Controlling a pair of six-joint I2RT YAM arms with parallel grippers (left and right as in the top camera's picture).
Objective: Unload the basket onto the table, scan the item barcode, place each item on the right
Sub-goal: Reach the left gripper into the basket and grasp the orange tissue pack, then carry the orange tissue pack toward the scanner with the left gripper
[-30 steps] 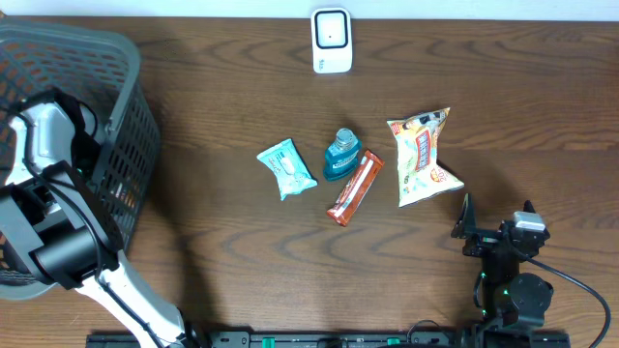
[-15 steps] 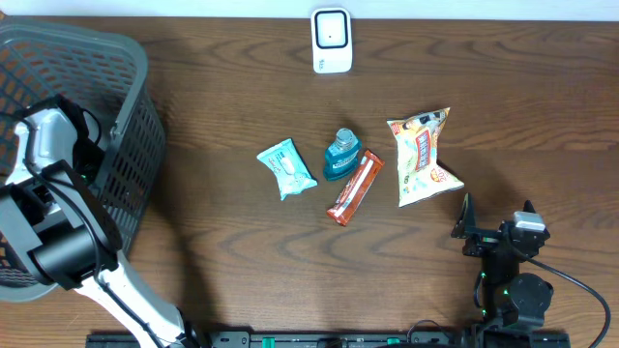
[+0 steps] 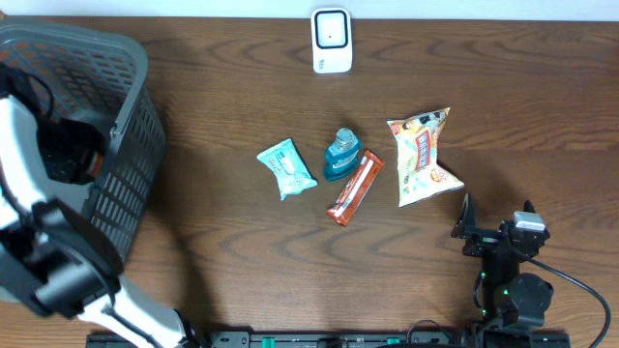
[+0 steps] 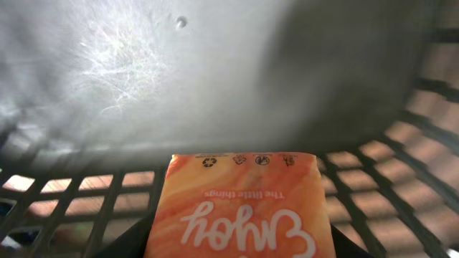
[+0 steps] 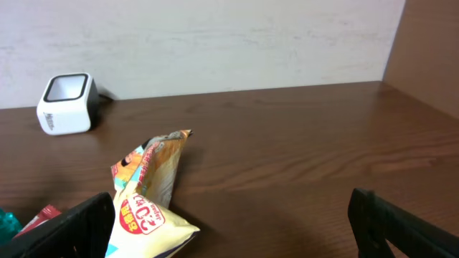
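Table point(image 3: 242, 251) of dark wood lies under both grippers. A grey mesh basket point(image 3: 131, 116) surrounds the left gripper point(image 4: 240, 247), whose arm point(image 3: 21, 184) reaches down into it at the table's left end. That gripper's jaws are partly closed against an orange packet point(image 4: 244, 197), which fills the gap between them and juts out ahead of it. The packet's white lettering reads upside down in the wrist view, and the basket's grey inside and mesh lie just beyond its far edge. The right gripper point(image 5: 229, 240) hovers near the table's front right corner, jaws spread wide with nothing between them. Just ahead of it and a little to its left lies a crumpled chip bag point(image 5: 147, 193). The white scanner point(image 3: 331, 41) stands well ahead of the right gripper and to its left, at the table's far edge, well apart from the left gripper. Left of the right gripper, beyond the bag, lie a red-brown bar point(image 3: 354, 188), a teal pouch point(image 3: 286, 169) and a small blue bottle point(image 3: 340, 155), the bottle touching the bar's far end.
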